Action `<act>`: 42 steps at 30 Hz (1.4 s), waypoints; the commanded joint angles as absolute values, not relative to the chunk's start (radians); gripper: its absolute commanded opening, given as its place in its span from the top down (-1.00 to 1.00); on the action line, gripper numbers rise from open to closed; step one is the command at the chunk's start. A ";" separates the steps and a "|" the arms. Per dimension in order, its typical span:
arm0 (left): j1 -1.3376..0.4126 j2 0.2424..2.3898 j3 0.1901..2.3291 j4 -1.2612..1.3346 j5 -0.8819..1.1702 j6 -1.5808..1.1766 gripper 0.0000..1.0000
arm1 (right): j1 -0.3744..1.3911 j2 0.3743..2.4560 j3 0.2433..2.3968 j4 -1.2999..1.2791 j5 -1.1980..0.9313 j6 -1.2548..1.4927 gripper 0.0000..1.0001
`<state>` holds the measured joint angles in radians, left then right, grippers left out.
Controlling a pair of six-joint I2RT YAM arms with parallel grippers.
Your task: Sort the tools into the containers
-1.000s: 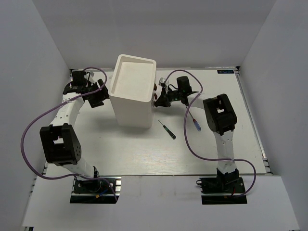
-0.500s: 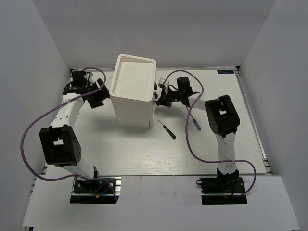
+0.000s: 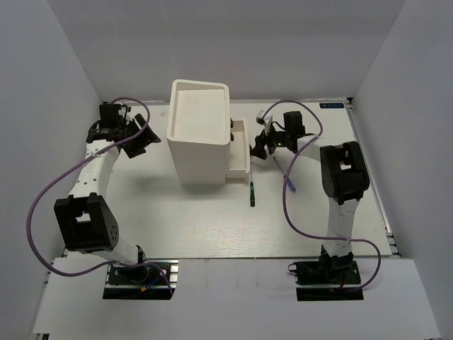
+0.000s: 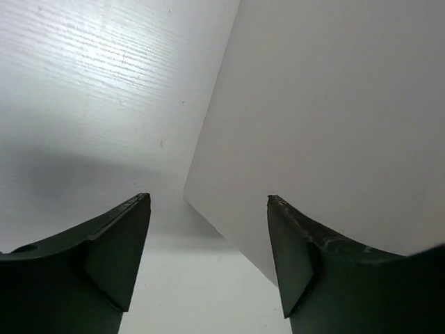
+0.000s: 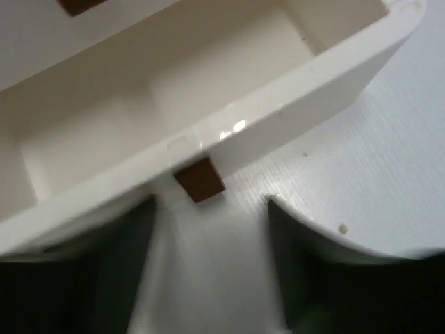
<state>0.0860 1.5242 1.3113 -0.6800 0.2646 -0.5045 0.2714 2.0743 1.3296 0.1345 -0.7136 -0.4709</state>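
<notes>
Brown knob [image 5: 200, 179], right wrist and top views

Two robot arms flank a tall white box [image 3: 199, 138] on a white desk [image 3: 177, 219]. One drawer [image 3: 241, 147] juts open from the box's right side. The right gripper [image 3: 262, 146] sits just beside the drawer's front, while the left gripper [image 3: 144, 142] hangs near the box's opposite wall. A thin dark-green screwdriver [image 3: 251, 195] lies on the desk just in front of the drawer. A blue-handled screwdriver [image 3: 290, 183] lies farther right, beside the right arm's purple cable [image 3: 283, 205].
</notes>
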 commanded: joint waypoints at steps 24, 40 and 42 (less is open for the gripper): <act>-0.694 1.603 1.631 -0.764 0.287 -0.172 -0.22 | 0.224 1.805 1.301 -0.666 -0.144 -0.407 -0.12; -0.893 1.586 1.396 -0.577 -0.052 -0.374 -0.44 | 0.285 1.865 1.115 -0.554 -0.009 -0.373 0.61; -0.893 1.563 1.396 -0.577 -0.084 -0.374 -0.44 | 0.282 1.844 1.117 -0.561 -0.032 -0.354 1.00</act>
